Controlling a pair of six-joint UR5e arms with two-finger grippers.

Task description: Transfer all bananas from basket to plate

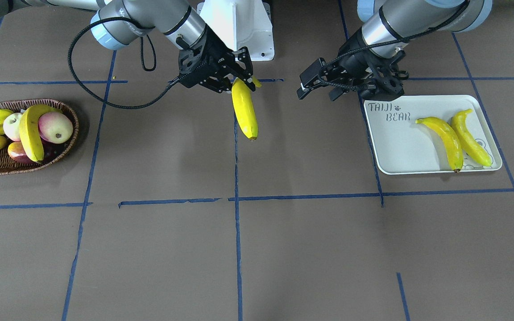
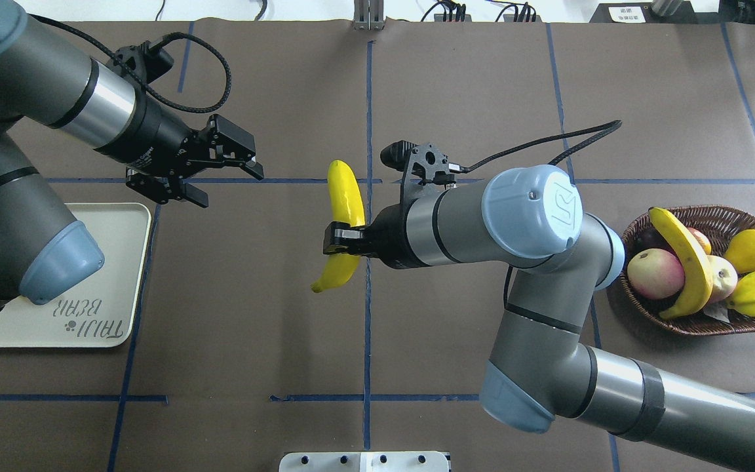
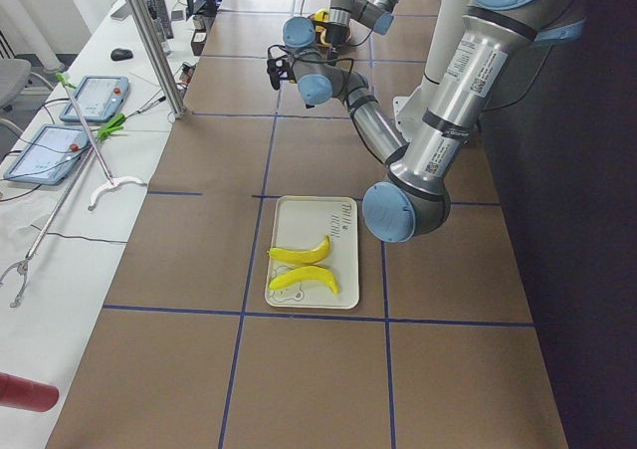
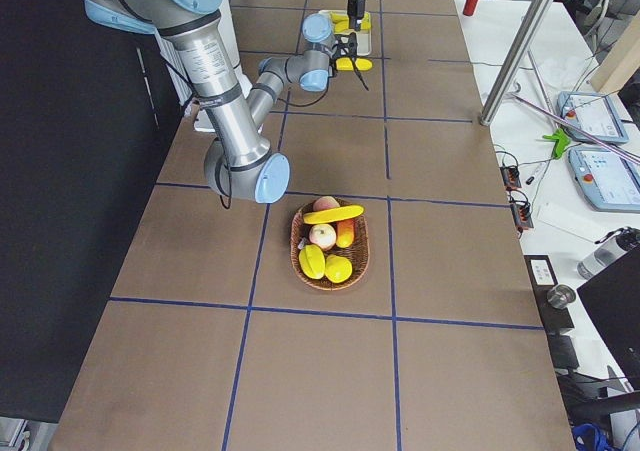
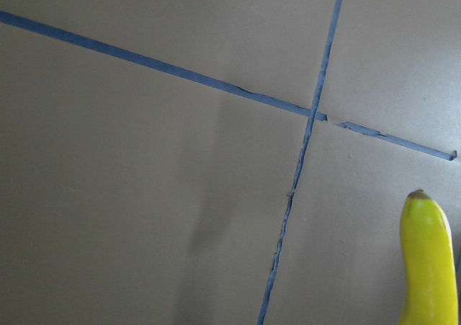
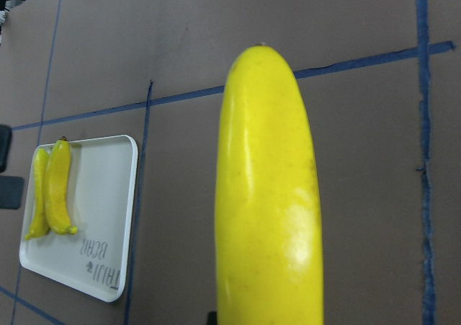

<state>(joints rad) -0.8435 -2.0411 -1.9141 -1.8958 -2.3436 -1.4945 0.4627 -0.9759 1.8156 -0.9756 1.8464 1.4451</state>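
Pinching the carried banana [image 2: 346, 196] in the right gripper [image 2: 345, 240], clamped tight near one end of it, well above the table [image 2: 253, 314] and dead centre in the overhead view, by the blue tape cross [image 5: 314, 114]. Hanging steeply in the front view, free tip pointing down at six o'clock. Looking out to ten o'clock from there in the overhead view and finding the left gripper [image 2: 230, 187] spread wide, holding nothing, near but clear of the fruit and aimed toward it. Reads like a mid-air hand-over being set up, though nothing here confirms it. Moving on to eight o'clock, under the left arm, to the plate [image 2: 125, 262], partly hidden overhead. Shows plainly from the front camera, with two bananas [image 1: 446, 138] lying side by side on its three o'clock half in that view, touching or very nearly. Swinging across to three o'clock overhead for the basket [image 2: 712, 328], with one last banana [image 2: 685, 262] draped over the apples [image 2: 653, 272], beside the plumper yellow fruits [image 2: 754, 249]. Scoring it, then: two delivered, one in transit, one not yet lifted. Roughly half done by count. Left to do, by this reckoning: getting the carried one across to the plate, then going back for the fourth.
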